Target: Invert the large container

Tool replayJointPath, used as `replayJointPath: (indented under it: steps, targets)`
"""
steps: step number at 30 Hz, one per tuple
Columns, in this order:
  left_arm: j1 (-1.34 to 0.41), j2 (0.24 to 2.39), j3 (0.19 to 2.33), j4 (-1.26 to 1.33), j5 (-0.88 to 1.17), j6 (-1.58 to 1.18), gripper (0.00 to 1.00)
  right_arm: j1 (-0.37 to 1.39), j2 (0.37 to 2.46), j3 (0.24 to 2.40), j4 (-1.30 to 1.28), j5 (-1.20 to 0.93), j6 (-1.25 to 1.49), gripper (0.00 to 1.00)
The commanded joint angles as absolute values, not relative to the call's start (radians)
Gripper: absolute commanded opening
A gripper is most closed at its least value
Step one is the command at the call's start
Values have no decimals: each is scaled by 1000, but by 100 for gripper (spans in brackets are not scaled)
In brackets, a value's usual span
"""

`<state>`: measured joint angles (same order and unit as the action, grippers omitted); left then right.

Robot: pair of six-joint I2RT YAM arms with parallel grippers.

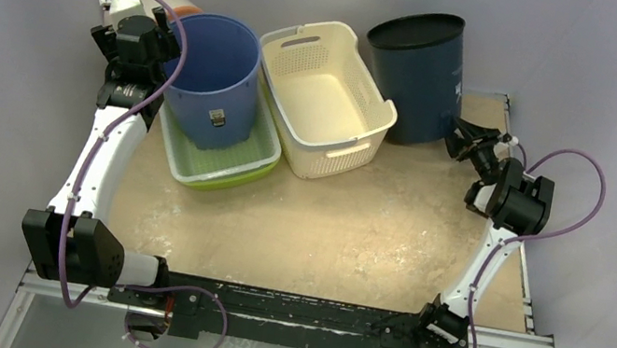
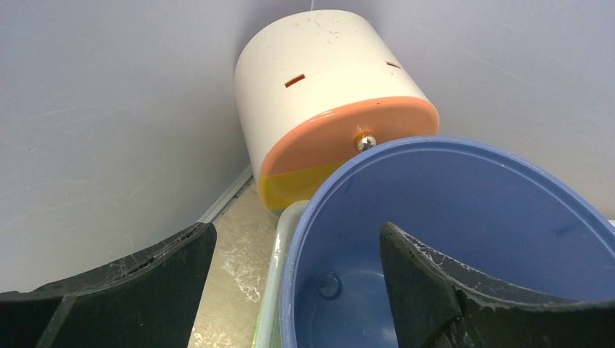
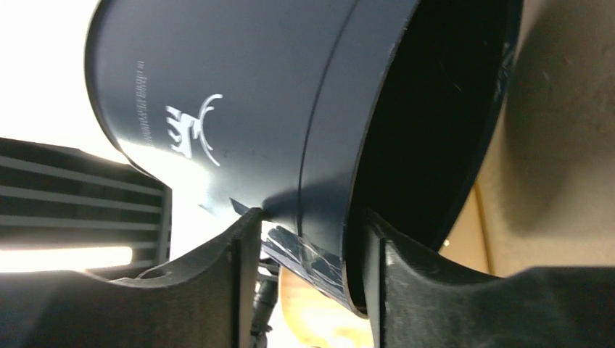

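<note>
Upper right of the top view: navy bin (image 1: 416, 74), apparently mouth-down already but tilted, rim being let go by the right gripper (image 3: 312, 217), only settling left; left gripper (image 2: 297, 230), fingers apart, straddles the blue bucket (image 1: 216, 83) rim.

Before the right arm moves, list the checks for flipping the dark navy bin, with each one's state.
1. Right gripper opening around the rim of the dark navy plastic bin, one finger inside and one outside: ok.
2. Bin lying flat, mouth down, on the beige tabletop: not ok, it is tilted.
3. Bin apart from the cream perforated plastic basket: cannot tell, they look very close.
4. Left gripper open astride the rim of the blue plastic bucket, holding nothing: ok.
5. Room on the tabletop in front of the bin to set it down: ok.
</note>
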<state>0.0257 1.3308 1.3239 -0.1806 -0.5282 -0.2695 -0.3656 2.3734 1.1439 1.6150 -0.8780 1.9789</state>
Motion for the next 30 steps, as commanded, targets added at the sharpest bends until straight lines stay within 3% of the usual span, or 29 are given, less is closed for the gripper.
replayJointPath:
  steps: [1, 2, 3, 4, 5, 15, 23, 30]
  targets:
    - [31, 1304, 1339, -137, -530, -265, 83, -339, 2391, 1118, 2048, -971, 1913, 58]
    - [31, 1305, 1338, -139, -529, -265, 83, -344, 2393, 1116, 2047, -974, 1907, 65]
    - [31, 1305, 1340, -138, -528, -265, 83, -350, 2394, 1114, 2047, -979, 1903, 87]
    - [31, 1308, 1342, -138, -527, -265, 83, -355, 2395, 1111, 2048, -979, 1900, 98]
    - [31, 1307, 1342, -139, -526, -265, 83, -361, 2392, 1109, 2049, -982, 1896, 100]
    - [31, 1313, 1344, -137, -527, -275, 83, -401, 2347, 1095, 2048, -1044, 1887, 100]
    - [31, 1327, 1348, -123, -515, -283, 83, -410, 2230, 1149, 2038, -1211, 1900, 100]
    - [31, 1343, 1368, -118, -497, -289, 83, -429, 2169, 1152, 1604, -1270, 1608, 100]
